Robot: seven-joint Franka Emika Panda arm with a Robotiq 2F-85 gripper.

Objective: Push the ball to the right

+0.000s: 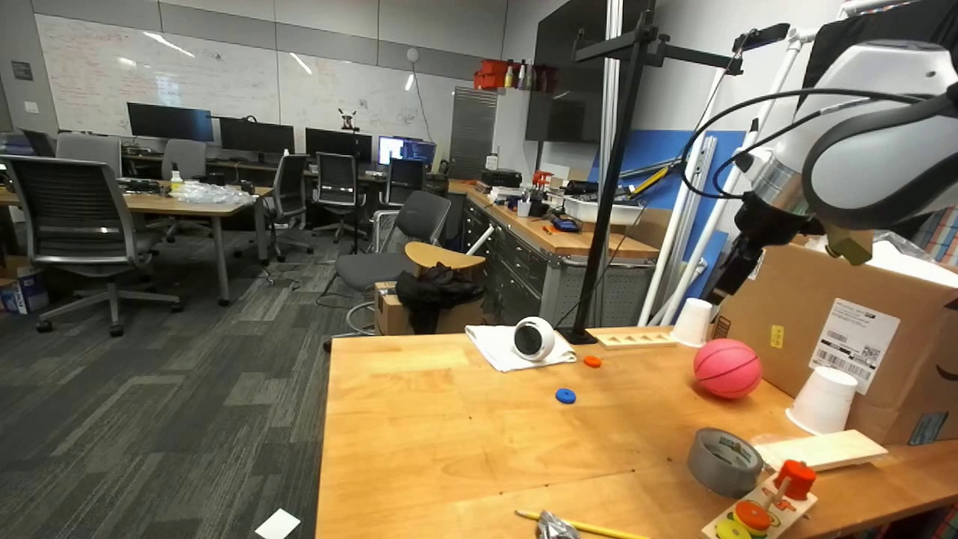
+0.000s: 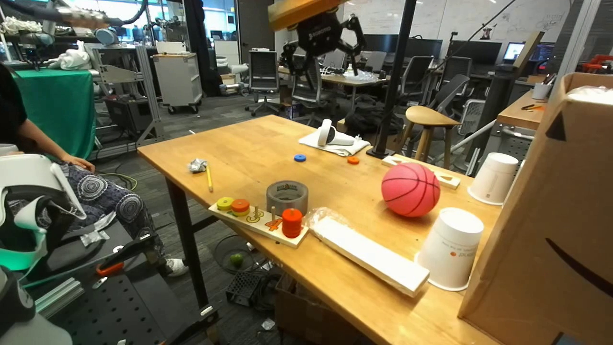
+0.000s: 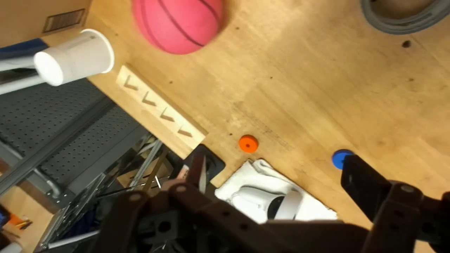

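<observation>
The ball [image 1: 727, 367] is round and pink-red with dark seam lines. It rests on the wooden table, and it also shows in an exterior view [image 2: 411, 189]. In the wrist view the ball [image 3: 179, 23] is at the top left, cut by the frame's edge. My gripper [image 2: 334, 79] is open and empty, high above the table and apart from the ball. In an exterior view the gripper [image 1: 720, 294] is partly seen edge-on. In the wrist view its fingers [image 3: 273, 163] are wide apart, with nothing between them but the view of the table below.
White cups [image 2: 450, 249] [image 2: 494, 178] and a cardboard box [image 1: 846, 322] stand near the ball. A slotted wood strip [image 3: 161, 109], black pole [image 1: 615, 165], tape roll [image 2: 287, 196], pale board [image 2: 371, 254], ring toy [image 2: 261, 223], cloth [image 3: 242, 175], and orange [image 3: 248, 143] and blue discs [image 2: 300, 157] are around.
</observation>
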